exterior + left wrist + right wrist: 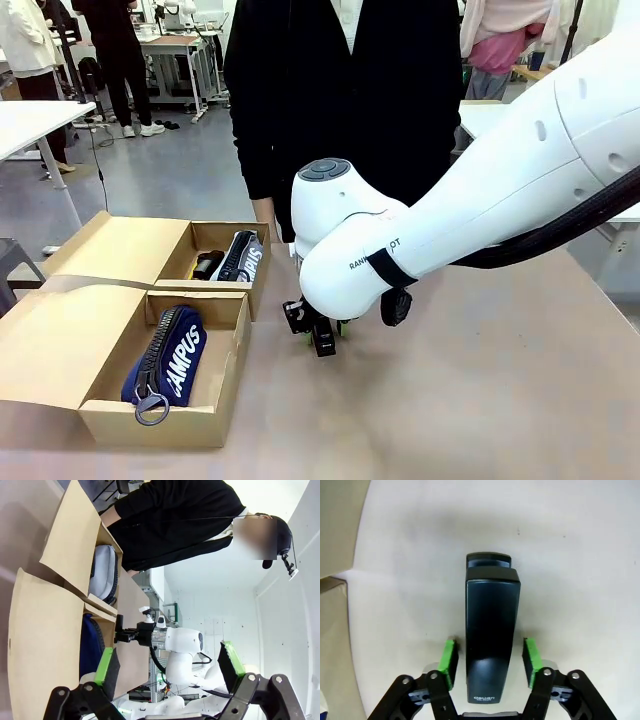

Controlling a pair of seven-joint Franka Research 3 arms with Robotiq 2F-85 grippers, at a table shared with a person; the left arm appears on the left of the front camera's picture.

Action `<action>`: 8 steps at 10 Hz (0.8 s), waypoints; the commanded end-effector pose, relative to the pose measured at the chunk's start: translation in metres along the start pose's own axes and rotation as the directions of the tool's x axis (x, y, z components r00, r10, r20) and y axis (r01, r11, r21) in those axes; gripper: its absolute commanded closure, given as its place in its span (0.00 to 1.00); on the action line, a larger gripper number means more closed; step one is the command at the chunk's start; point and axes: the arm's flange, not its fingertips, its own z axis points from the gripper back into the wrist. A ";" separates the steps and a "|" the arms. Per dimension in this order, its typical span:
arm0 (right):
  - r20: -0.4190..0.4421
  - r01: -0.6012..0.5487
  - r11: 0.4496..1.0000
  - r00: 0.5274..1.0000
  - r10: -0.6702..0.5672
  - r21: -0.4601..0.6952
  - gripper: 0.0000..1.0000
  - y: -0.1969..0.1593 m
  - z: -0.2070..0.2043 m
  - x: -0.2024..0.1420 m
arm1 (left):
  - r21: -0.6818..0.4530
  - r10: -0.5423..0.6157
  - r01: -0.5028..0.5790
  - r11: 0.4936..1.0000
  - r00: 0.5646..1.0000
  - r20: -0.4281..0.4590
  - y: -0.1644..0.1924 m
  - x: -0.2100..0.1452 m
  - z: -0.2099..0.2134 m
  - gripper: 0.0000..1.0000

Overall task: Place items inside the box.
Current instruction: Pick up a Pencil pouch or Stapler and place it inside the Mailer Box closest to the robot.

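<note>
Black stapler [491,630] is lying flat on the table [580,555], its long axis running straight away from the right wrist camera, printed end nearest.

Right gripper [490,655] is straddling it from above. One green pad [451,661] is sitting just beside each long flank, with a thin strip of tabletop showing on both sides. The jaws are standing part-way apart and are not pressing on the stapler, which is resting on the table, not lifted.

From the front, the right gripper [325,338] is pointing down at the table [480,400], just to the right of the boxes. Its arm is coming in from the right and covering the stapler.

Two open cardboard boxes are sitting one behind the other on the left part of the table, flaps folded outward.
- Near box [150,425] is holding the navy pouch [168,362], "CAMPUS" lettering facing up, zip ring toward the robot.
- Far box [120,250] is holding the pale pouch [240,255], leaning on edge against the right wall.
- Just left of it, the yellow-and-black utility knife [206,264] is lying mostly hidden by the box wall.

Left gripper [167,652] is hanging in the air with its fingers spread wide and nothing between them, its camera looking sideways at the boxes.

Person [340,90] in a dark top is standing at the far edge, close behind the far box and the right gripper
</note>
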 end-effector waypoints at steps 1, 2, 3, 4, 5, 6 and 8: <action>0.030 0.039 0.999 0.999 -0.037 -0.038 1.00 0.004 -0.003 0.003 | -0.023 -0.016 0.017 1.000 1.000 0.006 0.000 -0.002 0.000 0.00; 0.027 0.044 0.998 0.999 -0.043 -0.034 0.87 0.002 -0.004 0.003 | -0.023 -0.016 0.017 1.000 1.000 0.006 0.000 -0.002 0.000 0.00; 0.020 0.044 0.999 0.999 -0.043 -0.032 0.96 0.002 -0.004 0.003 | -0.023 -0.016 0.017 1.000 1.000 0.006 0.000 -0.002 0.000 0.00; 0.007 0.040 0.999 0.999 -0.040 -0.029 1.00 0.001 -0.004 0.003 | -0.023 -0.016 0.017 1.000 1.000 0.006 0.000 -0.002 0.000 0.00; 0.000 0.042 0.999 0.999 -0.042 -0.029 1.00 0.001 -0.005 0.003 | -0.023 -0.016 0.017 1.000 1.000 0.006 0.000 -0.002 0.000 0.00; -0.005 0.041 0.999 0.999 -0.042 -0.026 1.00 -0.001 -0.004 0.002 | -0.023 -0.016 0.017 1.000 1.000 0.006 0.000 -0.002 0.000 0.00; -0.022 0.062 0.997 0.998 -0.063 -0.035 1.00 -0.015 0.021 -0.007 | -0.023 -0.016 0.017 1.000 1.000 0.006 0.000 -0.002 0.000 0.00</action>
